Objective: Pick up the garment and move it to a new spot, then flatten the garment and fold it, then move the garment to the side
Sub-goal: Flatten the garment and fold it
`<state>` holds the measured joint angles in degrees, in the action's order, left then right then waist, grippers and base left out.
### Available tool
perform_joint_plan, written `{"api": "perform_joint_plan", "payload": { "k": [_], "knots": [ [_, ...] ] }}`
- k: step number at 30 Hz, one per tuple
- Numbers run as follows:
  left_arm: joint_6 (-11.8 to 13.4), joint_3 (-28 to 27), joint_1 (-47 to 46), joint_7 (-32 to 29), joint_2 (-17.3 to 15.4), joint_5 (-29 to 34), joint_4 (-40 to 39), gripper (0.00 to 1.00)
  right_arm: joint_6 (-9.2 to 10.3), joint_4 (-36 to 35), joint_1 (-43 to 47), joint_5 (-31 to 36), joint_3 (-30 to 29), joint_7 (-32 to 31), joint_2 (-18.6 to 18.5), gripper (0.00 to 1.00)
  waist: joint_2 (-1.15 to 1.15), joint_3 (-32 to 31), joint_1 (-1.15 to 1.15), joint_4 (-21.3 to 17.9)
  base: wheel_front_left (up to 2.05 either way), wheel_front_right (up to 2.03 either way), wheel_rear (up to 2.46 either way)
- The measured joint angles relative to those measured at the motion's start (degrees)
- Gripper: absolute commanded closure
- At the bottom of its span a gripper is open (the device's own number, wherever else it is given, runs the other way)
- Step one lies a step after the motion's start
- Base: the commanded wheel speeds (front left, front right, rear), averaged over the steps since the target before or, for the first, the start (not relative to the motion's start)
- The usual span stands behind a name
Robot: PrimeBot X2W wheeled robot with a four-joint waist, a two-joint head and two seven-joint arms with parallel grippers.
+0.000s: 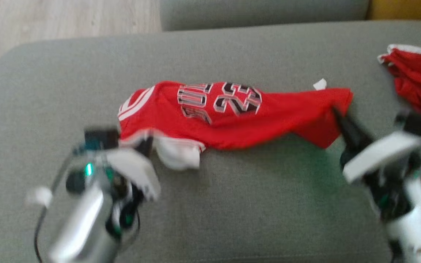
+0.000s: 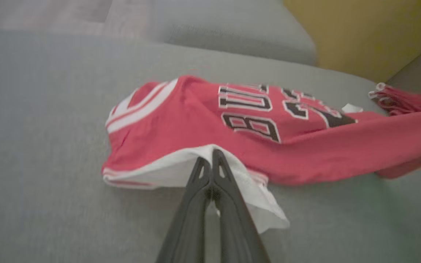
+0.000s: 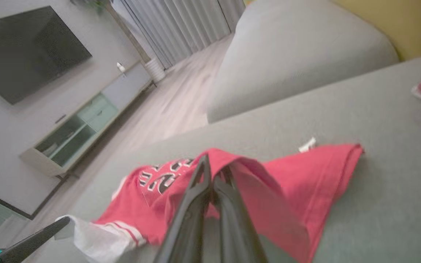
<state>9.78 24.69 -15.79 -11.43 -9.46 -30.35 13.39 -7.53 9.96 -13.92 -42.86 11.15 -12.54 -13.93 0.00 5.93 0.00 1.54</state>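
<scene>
Garment (image 1: 228, 113): a red basketball jersey with white trim and black-and-white lettering, lying crosswise over the middle of the grey sofa cushion (image 1: 232, 204). We find it bunched into a loose band, not spread flat, with its white-lined end toward the robot's left and its plain red end toward the right. A small white tag (image 1: 319, 84) sticks up near the right end.

Left gripper (image 2: 210, 155): the fingers are closed on the white edge at the garment's left end, with cloth pinched at the tips. Right gripper (image 3: 216, 166): the fingers are likewise closed, pinching a fold of red cloth near the right end. We judge the grips are set at opposite ends so the jersey can be lifted taut between the arms and carried without sagging. Its middle has not left the cushion.

Second red garment (image 1: 418, 80): crumpled at the cushion's right edge, apart from the jersey. We judge the new spot should keep away from it. We assess the pick-up as under way; flattening and folding are not yet done.
</scene>
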Motion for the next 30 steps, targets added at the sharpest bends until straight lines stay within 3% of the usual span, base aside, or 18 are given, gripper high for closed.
{"api": "perform_joint_plan", "payload": {
  "k": [6, 14, 22, 30],
  "knots": [
    [-3.1, -1.1, -20.5, -1.1, -0.6, 1.8, 5.6, 1.00, 0.00, 2.3, -19.6, -4.0, 2.4, 1.7, -7.7, 1.00, 0.00, 6.8, 0.01, -0.5, 0.00, 0.00, 0.00],
    [-5.8, -2.2, -48.2, 1.8, 3.3, 3.3, 22.9, 1.00, 0.00, 14.8, -44.8, -8.9, 11.4, 6.9, -15.5, 1.00, 0.00, 16.9, 0.03, -0.3, 0.00, 0.00, 0.00],
    [-5.8, -6.3, -68.4, 8.2, 5.3, 3.3, 33.9, 1.00, 0.00, 23.9, -63.1, -12.1, 18.1, 11.7, -18.0, 1.00, 0.00, 21.6, 0.02, 0.3, 0.00, 0.00, 0.00],
    [-6.1, -7.8, -84.6, 12.5, 5.4, 3.0, 41.0, 1.00, 0.00, 30.4, -78.0, -16.2, 22.0, 14.7, -18.6, 1.00, 0.00, 22.1, 0.01, -0.1, 0.00, 0.00, 0.00]
  ]
}}
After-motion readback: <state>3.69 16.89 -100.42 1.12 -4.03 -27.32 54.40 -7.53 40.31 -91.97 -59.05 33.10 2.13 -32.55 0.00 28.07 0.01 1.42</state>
